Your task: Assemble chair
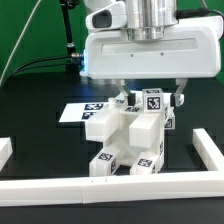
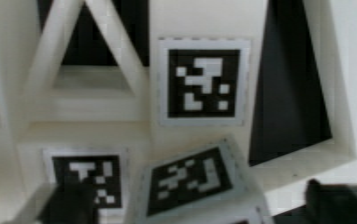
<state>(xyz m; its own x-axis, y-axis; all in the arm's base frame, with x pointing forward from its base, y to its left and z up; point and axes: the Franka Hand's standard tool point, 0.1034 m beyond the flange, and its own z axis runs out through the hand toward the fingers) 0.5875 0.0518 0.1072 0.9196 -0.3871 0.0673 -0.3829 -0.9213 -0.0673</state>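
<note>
The chair's matte-white blocky parts [image 1: 132,135] stand stacked together in the middle of the black table, each with black-and-white tags. A small tagged block [image 1: 153,101] sits at the top of the stack. My gripper [image 1: 151,103] hangs over the stack with one dark finger on each side of that top block, jaws wide apart. In the wrist view my gripper [image 2: 201,208] shows as two dark fingertips [image 2: 61,205] at the frame's edge, with a tilted tagged piece [image 2: 201,180] between them and a slotted frame with a large tag [image 2: 201,85] beyond. I see white surface between the piece and one finger.
The marker board [image 1: 78,112] lies flat behind the stack on the exterior view's left. A long plain white border rail [image 1: 120,186] runs along the front, with side rails at the left [image 1: 5,150] and right [image 1: 210,150]. Black cables trail at the back left.
</note>
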